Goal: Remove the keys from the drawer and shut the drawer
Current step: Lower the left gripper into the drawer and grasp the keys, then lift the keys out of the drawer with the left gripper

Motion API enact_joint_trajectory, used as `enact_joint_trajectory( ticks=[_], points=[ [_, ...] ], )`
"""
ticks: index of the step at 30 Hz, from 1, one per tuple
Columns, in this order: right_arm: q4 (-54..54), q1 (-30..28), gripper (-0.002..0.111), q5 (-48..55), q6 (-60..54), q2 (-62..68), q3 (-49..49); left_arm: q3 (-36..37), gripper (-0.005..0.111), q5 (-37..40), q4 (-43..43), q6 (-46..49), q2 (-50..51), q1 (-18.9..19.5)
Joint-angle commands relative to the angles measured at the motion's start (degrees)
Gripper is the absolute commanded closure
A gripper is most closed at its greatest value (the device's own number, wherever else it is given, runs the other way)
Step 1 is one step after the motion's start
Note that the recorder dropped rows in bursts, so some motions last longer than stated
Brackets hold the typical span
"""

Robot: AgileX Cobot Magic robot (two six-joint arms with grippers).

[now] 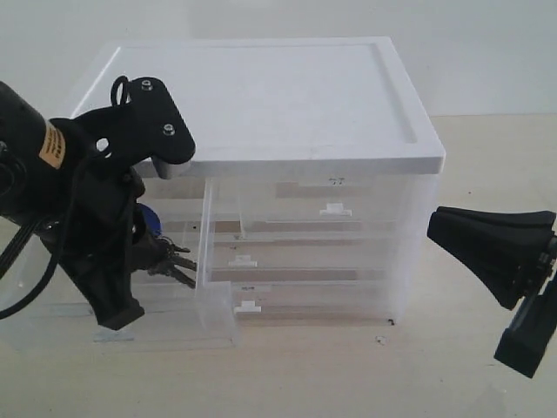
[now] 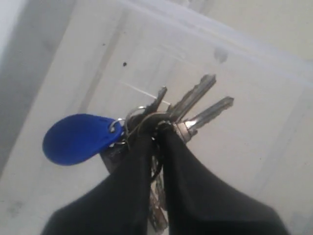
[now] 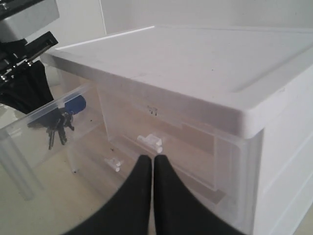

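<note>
The drawer (image 1: 216, 261) stands pulled out from the left half of the cabinet's top row, its translucent front (image 1: 52, 326) towards the exterior camera. My left gripper (image 1: 159, 255) reaches down into it and is shut on the keys (image 1: 178, 266). In the left wrist view the silver keys (image 2: 195, 110) fan out from the closed fingertips (image 2: 146, 142), and the blue fob (image 2: 78, 138) hangs to one side over the drawer floor (image 2: 254, 147). The right wrist view shows the keys (image 3: 56, 129) through the drawer wall (image 3: 29, 117). My right gripper (image 1: 432, 228) hovers shut and empty to the right of the cabinet.
The cabinet has a white lid (image 1: 278, 96). Its other half-width drawer (image 1: 335, 209) is closed, as are the two full-width drawers (image 1: 242, 260) below it. The pale table (image 1: 365, 374) extends in front of the cabinet and to its right.
</note>
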Motion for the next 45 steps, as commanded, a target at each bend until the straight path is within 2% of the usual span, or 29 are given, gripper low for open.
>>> enact_joint_trajectory(
  ticks=[1, 8, 12, 13, 15, 16, 18, 25, 28, 30, 34, 35, 40, 45],
  points=[
    [0.40, 0.21, 0.108, -0.55, -0.02, 0.05, -0.24, -0.11, 0.102, 1.28, -1.23, 2.88, -2.83, -1.70],
    [0.40, 0.21, 0.108, -0.55, -0.02, 0.05, -0.24, -0.11, 0.102, 1.28, 0.81, 2.88, -11.32, -2.29],
    [0.40, 0.21, 0.108, -0.55, -0.02, 0.05, -0.24, -0.11, 0.102, 0.43, 0.46, 0.13, -12.00, -2.29],
    [0.40, 0.21, 0.108, -0.55, -0.02, 0.05, -0.24, -0.11, 0.094, 0.44, 0.46, -2.63, -11.01, -2.29],
    [0.40, 0.21, 0.108, -0.55, -0.02, 0.05, -0.24, -0.11, 0.069, 0.15, 0.46, -4.18, -8.60, -2.29],
    [0.40, 0.21, 0.108, -0.55, -0.02, 0.05, -0.24, -0.11, 0.052, -0.28, 0.46, -5.47, -7.13, -2.29],
    [0.40, 0.21, 0.108, -0.42, -0.02, 0.05, -0.24, -0.11, 0.047, -2.45, 0.46, -7.73, -5.07, -2.29],
    [0.40, 0.21, 0.108, -0.35, 0.09, 0.05, -0.24, -0.11, 0.048, -3.24, 1.01, -10.36, 2.05, -2.29],
    [0.40, 0.21, 0.108, -0.50, 0.21, 0.05, -0.24, -0.11, 0.049, -3.82, 4.24, -12.96, 3.48, -2.29],
    [0.40, 0.21, 0.108, -0.50, 0.21, 0.05, -0.24, -0.11, 0.060, -3.71, 6.45, -13.76, 3.71, -2.29],
    [0.40, 0.21, 0.108, -0.50, 0.21, 0.05, -0.24, -0.11, 0.099, -3.45, 7.09, -13.23, 3.74, -2.29],
    [0.40, 0.21, 0.108, -0.50, 0.21, 0.05, -0.24, -0.11, 0.102, -3.45, 7.09, -12.26, 3.61, -2.29],
    [0.40, 0.21, 0.108, -0.61, 0.20, 0.05, -0.24, -1.66, 0.102, -3.30, 7.09, -11.98, 1.71, -2.43],
    [0.40, 0.21, 0.108, -0.61, 0.20, 0.05, -0.24, -4.99, 0.102, 0.06, 7.09, -11.98, -0.84, -2.56]
  ],
)
